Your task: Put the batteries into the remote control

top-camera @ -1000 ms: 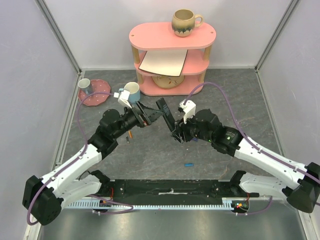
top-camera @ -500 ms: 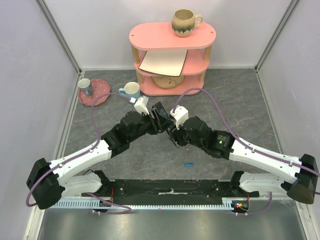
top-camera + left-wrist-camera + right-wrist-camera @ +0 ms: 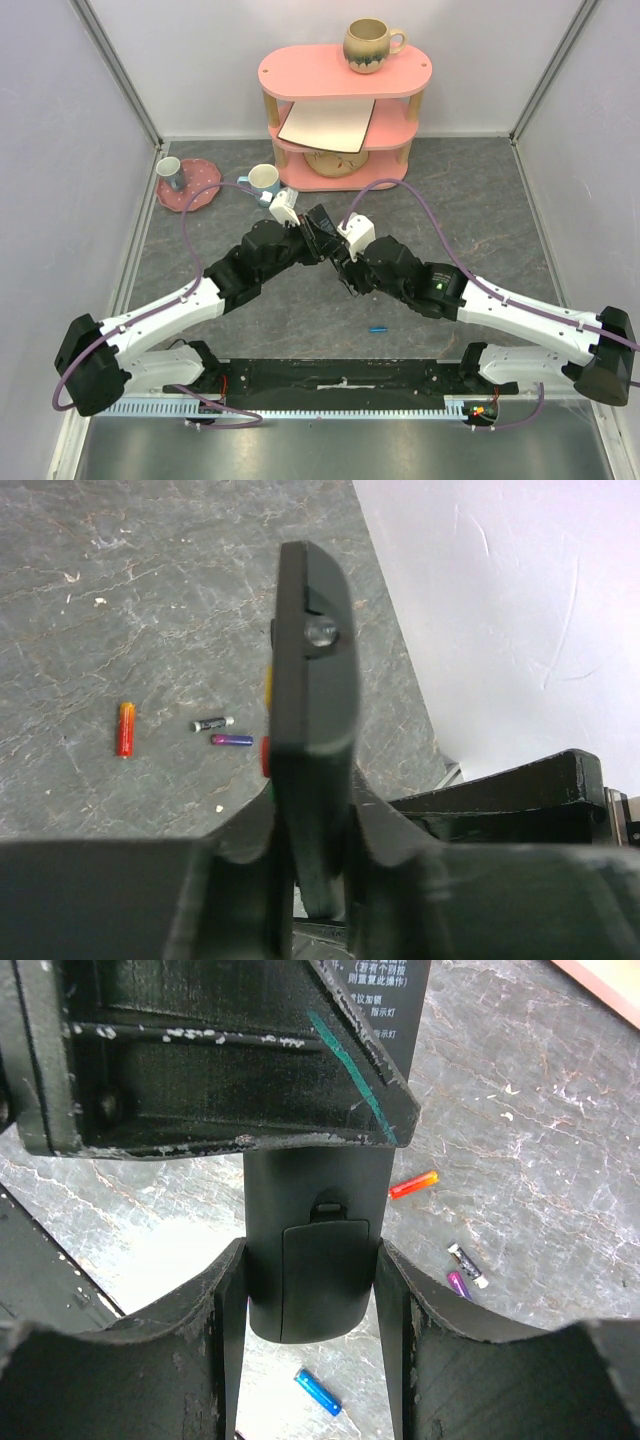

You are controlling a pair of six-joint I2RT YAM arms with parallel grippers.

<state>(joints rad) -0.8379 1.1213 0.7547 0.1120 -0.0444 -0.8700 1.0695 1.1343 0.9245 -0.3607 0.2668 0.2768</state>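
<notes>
The remote control (image 3: 312,680) is off the table (image 3: 120,600), held in the middle of the workspace between both arms. The left gripper (image 3: 312,825) is clamped on one end of it. From the left wrist the bar shows edge-on, standing up between the two fingers, which press on its front and back faces. The right gripper (image 3: 312,1260) grips the other end across its width, with both fingers (image 3: 215,1330) tight against the sides. The remote's back faces this camera, and the battery cover (image 3: 322,1285) sits closed in place.

None of the batteries is held — all lie loose on the grey surface under the arms. The red-orange battery (image 3: 414,1184) lies on its side. Near it, a purple cell (image 3: 458,1283) and a black-and-white cell (image 3: 468,1263) lie close together. The blue battery (image 3: 318,1392) lies apart from these — on its own, nearer the arm bases. A pink shelf (image 3: 345,70) stands at the back wall with a mug (image 3: 370,45) on top.
</notes>
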